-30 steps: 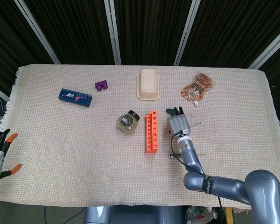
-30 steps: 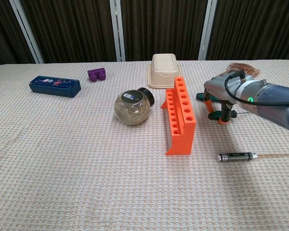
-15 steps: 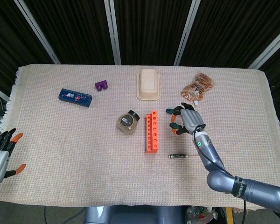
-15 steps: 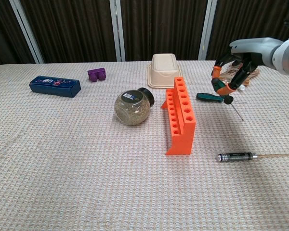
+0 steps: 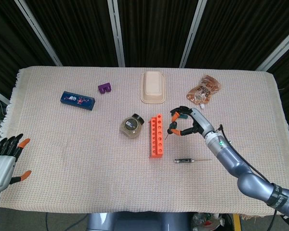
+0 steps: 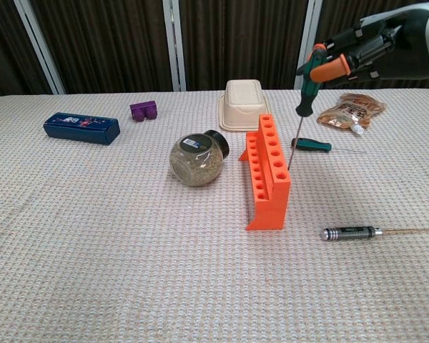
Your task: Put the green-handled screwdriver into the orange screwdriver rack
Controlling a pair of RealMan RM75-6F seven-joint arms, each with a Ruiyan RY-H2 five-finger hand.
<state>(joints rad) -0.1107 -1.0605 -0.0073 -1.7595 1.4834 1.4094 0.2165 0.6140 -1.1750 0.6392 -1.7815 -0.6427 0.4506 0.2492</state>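
Right hand (image 6: 357, 53), low over the cloth beside the rack a second ago, has since risen and swung in to just right of the orange screwdriver rack (image 6: 267, 171), carrying a green-handled screwdriver (image 6: 305, 89) that now hangs almost upright, handle up and shaft pointing down, its tip just beside the rack's right edge and clear of the holes. Its fingers (image 6: 332, 66) are curled closed around the top of the green handle, orange fingertips pressed against it; in the head view the same hand (image 5: 189, 121) sits just right of the rack (image 5: 156, 135), fingers wrapped over the tool. A second green-handled screwdriver (image 6: 312, 145) lies flat on the woven cloth behind the hanging shaft, where it lay half a second ago, and a dark-handled screwdriver (image 6: 352, 232) rests unmoved on the cloth to the right of the rack's near end. Left hand (image 5: 4, 161), seen only at the lower left edge of the head view, has drifted slightly inward; its fingers are spread apart and hold nothing. Elsewhere on the table (image 5: 77, 159) stand a round jar (image 6: 196, 158) just left of the rack, a beige lidded box (image 6: 243, 96) behind it, a purple block (image 6: 144, 111), a blue box (image 6: 81, 128) and a foil pouch (image 6: 352, 110).
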